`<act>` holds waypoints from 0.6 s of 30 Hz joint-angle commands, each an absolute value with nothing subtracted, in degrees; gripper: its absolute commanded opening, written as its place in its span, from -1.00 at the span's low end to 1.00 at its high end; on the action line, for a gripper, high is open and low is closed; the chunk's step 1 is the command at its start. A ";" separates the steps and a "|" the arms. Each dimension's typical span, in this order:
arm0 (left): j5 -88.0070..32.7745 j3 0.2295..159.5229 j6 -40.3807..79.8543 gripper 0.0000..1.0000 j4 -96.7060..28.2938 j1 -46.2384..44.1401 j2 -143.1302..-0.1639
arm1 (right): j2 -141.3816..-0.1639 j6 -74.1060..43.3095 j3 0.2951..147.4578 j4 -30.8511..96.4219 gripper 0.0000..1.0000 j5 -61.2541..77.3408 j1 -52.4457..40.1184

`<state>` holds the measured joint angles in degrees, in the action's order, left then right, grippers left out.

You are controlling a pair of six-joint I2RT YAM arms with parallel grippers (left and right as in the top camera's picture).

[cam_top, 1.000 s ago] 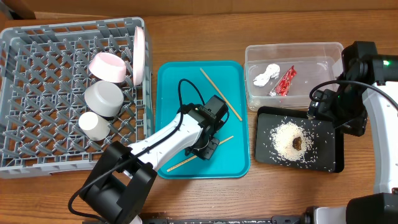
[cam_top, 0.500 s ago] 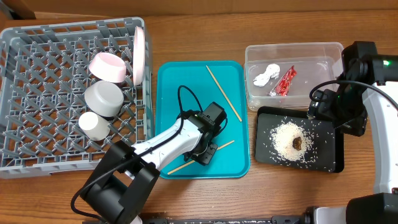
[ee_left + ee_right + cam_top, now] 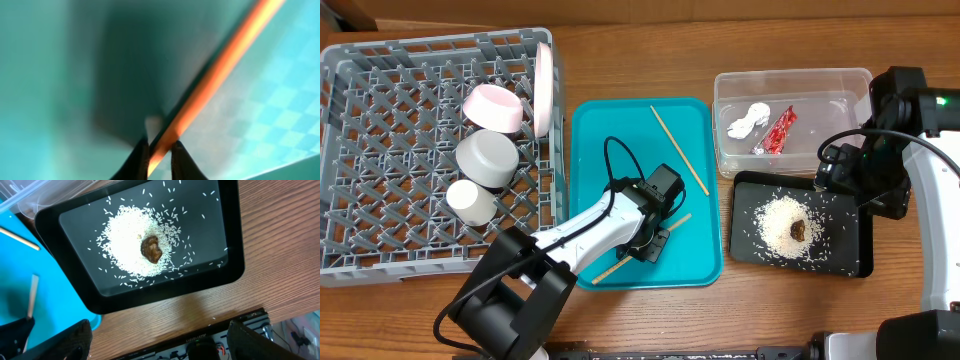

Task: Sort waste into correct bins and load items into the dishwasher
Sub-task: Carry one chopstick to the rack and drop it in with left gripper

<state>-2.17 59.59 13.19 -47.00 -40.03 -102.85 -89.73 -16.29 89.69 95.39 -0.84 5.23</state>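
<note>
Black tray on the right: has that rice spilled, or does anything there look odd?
The rice is a loose heap with stray grains scattered across the black tray, and a brown lump sits on top. No grain clearly lies outside its rim, so nothing looks truly spilled.

The white left arm has a black cable and dark left gripper; the right arm shows a green light.

Rack left, serving tray centre, tub behind flat tray right

Two chopsticks; two bowls; one cup; one plate; one wrapper; one tissue.
</note>
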 commanded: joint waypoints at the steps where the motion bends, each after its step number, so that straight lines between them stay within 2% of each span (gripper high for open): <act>1: -3.20 57.10 15.29 -0.92 -47.51 -40.18 -103.79 | -88.62 -16.51 90.94 95.31 0.75 -0.78 5.39; 9: -2.92 61.93 15.44 -0.92 -50.94 -38.20 -103.11 | -88.62 -16.51 90.94 95.37 0.76 -0.75 5.39; 18: -2.33 74.22 15.51 -0.92 -57.45 -29.65 -93.51 | -88.62 -16.51 90.94 95.72 0.75 -0.75 5.39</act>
<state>-2.37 69.36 14.50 -56.07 -33.28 -100.25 -89.73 -16.29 89.69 95.64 -0.82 5.26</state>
